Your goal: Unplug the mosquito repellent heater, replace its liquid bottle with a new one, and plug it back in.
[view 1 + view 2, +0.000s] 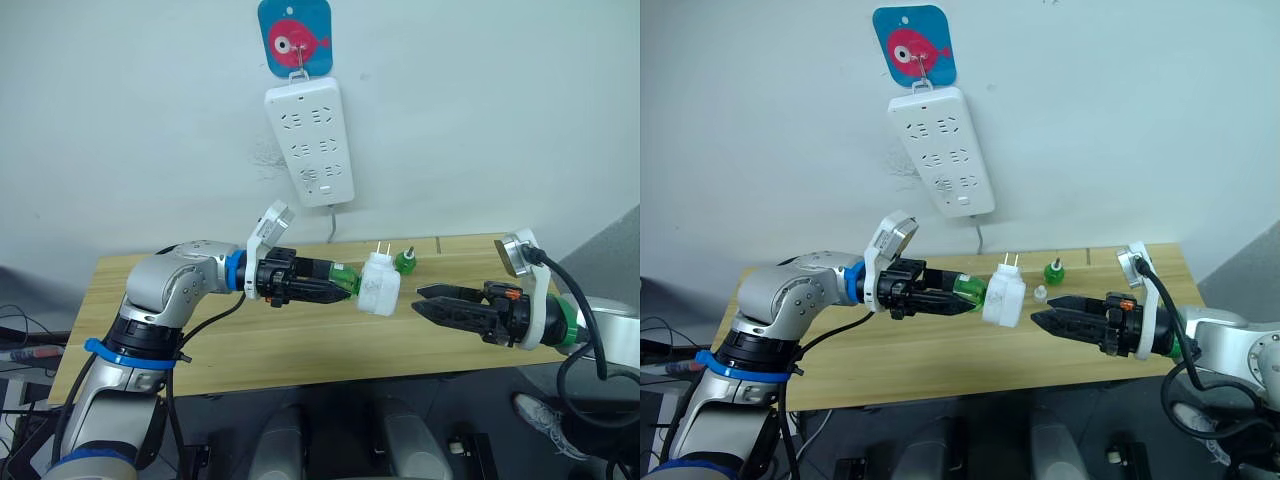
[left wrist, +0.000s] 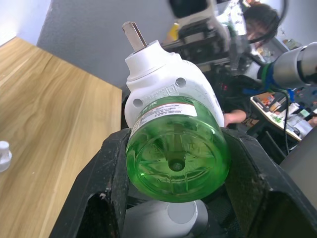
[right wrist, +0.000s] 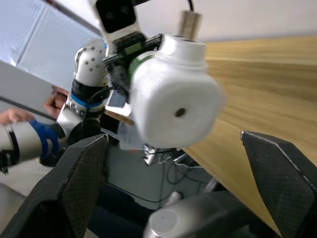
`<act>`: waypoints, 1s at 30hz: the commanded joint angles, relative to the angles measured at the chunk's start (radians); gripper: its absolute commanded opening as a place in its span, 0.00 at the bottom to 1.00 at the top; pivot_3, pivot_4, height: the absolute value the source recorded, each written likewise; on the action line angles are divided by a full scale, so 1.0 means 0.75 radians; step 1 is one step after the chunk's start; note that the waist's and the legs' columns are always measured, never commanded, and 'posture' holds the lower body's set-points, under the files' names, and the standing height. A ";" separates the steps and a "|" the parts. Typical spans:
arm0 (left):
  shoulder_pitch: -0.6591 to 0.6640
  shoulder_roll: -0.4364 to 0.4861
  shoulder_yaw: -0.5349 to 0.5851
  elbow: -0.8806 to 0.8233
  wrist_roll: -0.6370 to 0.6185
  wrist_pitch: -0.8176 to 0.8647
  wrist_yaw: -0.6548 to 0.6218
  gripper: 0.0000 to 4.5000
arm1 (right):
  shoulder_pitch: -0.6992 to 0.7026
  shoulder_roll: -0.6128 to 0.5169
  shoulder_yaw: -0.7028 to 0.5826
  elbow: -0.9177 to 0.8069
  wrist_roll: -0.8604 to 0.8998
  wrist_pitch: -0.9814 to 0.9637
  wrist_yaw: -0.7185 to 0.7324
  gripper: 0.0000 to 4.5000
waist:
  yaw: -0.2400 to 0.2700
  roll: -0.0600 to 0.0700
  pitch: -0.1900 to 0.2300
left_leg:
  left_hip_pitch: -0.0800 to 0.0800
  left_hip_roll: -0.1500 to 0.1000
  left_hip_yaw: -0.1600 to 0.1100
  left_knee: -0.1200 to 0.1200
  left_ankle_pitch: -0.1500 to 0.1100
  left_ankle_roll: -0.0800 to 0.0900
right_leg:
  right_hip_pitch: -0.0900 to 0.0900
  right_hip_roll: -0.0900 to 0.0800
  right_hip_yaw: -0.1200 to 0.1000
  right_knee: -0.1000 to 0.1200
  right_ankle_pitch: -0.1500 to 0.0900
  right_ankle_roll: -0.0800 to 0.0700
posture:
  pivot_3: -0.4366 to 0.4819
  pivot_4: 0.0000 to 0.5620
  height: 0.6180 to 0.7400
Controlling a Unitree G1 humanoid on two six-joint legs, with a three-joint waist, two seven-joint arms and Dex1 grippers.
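Observation:
The mosquito repellent heater [image 1: 380,284] is held in the air above the wooden table [image 1: 300,345], its two prongs pointing up. A green liquid bottle [image 2: 176,156] sits in its base, and my left gripper [image 1: 335,283] is shut on that bottle. Just to the heater's right, my right gripper [image 1: 425,300] is open and points at the vent hole in the heater's face [image 3: 171,104] without touching it. A second green bottle [image 1: 405,261] stands on the table behind the heater. A small white cap [image 1: 1039,293] lies near it.
A long white power strip [image 1: 309,143] hangs on the wall from a hook on a card with a fish picture [image 1: 294,37], above and behind the heater. Its cable drops to the table's far edge. A person [image 2: 257,22] is at a cluttered desk beyond the table.

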 commanded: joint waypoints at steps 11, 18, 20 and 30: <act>-0.012 -0.015 0.006 -0.062 -0.042 -0.008 -0.035 0.52 | -0.147 0.080 0.162 0.008 0.271 -0.059 -0.186 1.00 | 0.000 0.000 0.000 | 0.000 0.000 0.000 0.000 0.000 0.000 | 0.000 0.000 0.000 0.000 0.000 0.000 | 0.24 0.37 1.00; -0.015 -0.040 0.031 -0.093 -0.093 0.056 -0.023 0.52 | -0.169 0.134 0.208 0.011 0.228 -0.051 -0.191 1.00 | 0.000 0.000 0.000 | 0.000 0.000 0.000 0.000 0.000 0.000 | 0.000 0.000 0.000 0.000 0.000 0.000 | 0.25 0.36 1.00; -0.010 -0.031 0.032 -0.093 -0.083 0.056 -0.035 0.51 | -0.157 0.127 0.203 0.023 0.214 -0.042 -0.185 1.00 | 0.000 0.000 0.000 | 0.000 0.000 0.000 0.000 0.000 0.000 | 0.000 0.000 0.000 0.000 0.000 0.000 | 0.25 0.36 1.00; 0.012 -0.002 0.030 -0.053 -0.047 0.016 -0.050 0.51 | -0.069 -0.035 0.101 0.042 0.210 0.011 -0.082 1.00 | 0.002 0.000 0.000 | 0.000 0.000 0.000 0.000 0.000 0.000 | 0.000 0.000 0.000 0.000 0.000 0.000 | 0.25 0.36 1.00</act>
